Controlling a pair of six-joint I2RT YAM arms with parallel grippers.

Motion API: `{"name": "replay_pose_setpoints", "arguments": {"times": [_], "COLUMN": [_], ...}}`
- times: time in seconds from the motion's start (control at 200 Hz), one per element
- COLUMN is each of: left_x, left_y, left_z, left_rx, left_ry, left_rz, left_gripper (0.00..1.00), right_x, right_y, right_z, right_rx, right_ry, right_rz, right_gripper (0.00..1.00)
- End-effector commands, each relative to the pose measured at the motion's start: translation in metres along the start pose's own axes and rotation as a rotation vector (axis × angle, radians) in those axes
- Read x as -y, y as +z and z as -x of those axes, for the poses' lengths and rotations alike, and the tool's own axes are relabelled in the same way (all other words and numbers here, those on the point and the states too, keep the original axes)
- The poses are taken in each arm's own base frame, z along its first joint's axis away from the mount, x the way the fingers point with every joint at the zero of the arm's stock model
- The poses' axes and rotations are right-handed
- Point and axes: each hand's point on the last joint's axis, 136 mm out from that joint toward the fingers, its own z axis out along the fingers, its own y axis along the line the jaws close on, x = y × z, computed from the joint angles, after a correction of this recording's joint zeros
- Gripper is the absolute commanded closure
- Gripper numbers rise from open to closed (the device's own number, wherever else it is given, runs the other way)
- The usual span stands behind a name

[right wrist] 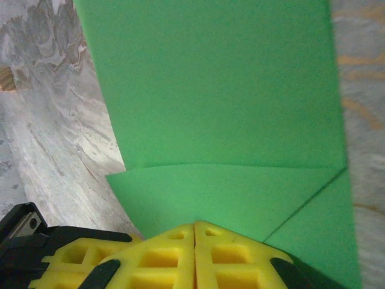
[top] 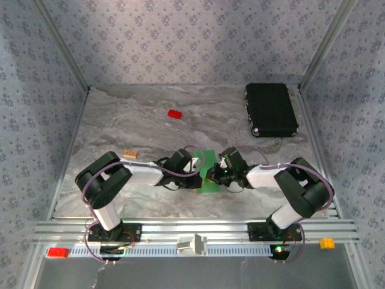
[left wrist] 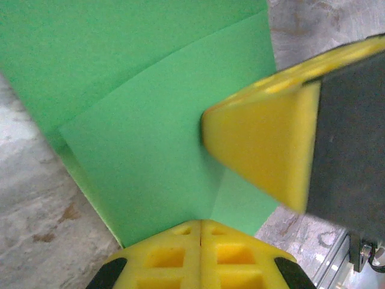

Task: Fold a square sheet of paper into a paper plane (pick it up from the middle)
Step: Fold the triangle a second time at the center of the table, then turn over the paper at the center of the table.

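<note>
At mid-table (top: 204, 135) — left fingers (left wrist: 174, 256), right fingers (right wrist: 162, 259) (both closed) seemingly press paper (top: 209, 179).

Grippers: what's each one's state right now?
Left gripper: closed, fingers pressing on the green paper.
Right gripper: closed, fingers pressing on the green paper too.

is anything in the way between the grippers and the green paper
Nothing visible. The left gripper and right gripper are both shut and pressing on the square sheet of paper, from opposite sides.
</note>
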Motion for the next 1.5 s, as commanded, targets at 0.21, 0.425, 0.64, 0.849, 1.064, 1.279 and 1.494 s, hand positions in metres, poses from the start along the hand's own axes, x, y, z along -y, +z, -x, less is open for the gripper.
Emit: {"name": "replay_pose_setpoints", "arguments": {"times": [0.21, 0.425, 0.64, 0.849, 1.064, 1.279, 1.494], "left_x": [-0.027, -0.004, 0.02, 0.008, -0.006, -0.025, -0.037], "left_y": [0.002, -0.005, -0.023, -0.023, -0.014, -0.004, -0.001], "left_z": [-0.023, -0.009, 0.02, 0.04, 0.041, 0.028, 0.018], "left_rx": [-0.064, -0.029, 0.034, 0.049, 0.019, -0.024, -0.041], "left_ry": [-0.063, -0.036, 0.063, 0.071, 0.07, 0.052, 0.037], "left_rz": [0.082, 0.04, 0.056, 0.098, 0.145, 0.18, 0.198], "left_gripper": [1.0, 1.0, 0.94, 0.93, 0.95, 0.97, 0.98], "right_x": [0.04, 0.021, 0.029, 0.039, 0.025, 0.014, 0.009], "right_y": [-0.03, -0.062, -0.087, -0.092, -0.085, -0.073, -0.057], "right_z": [0.051, 0.043, 0.017, -0.008, -0.02, -0.029, -0.034], "right_rx": [0.136, 0.198, 0.221, 0.166, 0.14, 0.081, 0.029], "right_ry": [0.111, 0.033, 0.038, 0.058, 0.028, 0.015, -0.019], "right_rz": [-0.046, -0.019, -0.07, -0.125, -0.114, -0.129, -0.181], "right_gripper": [0.91, 0.84, 0.74, 0.71, 0.68, 0.67, 0.67]}}
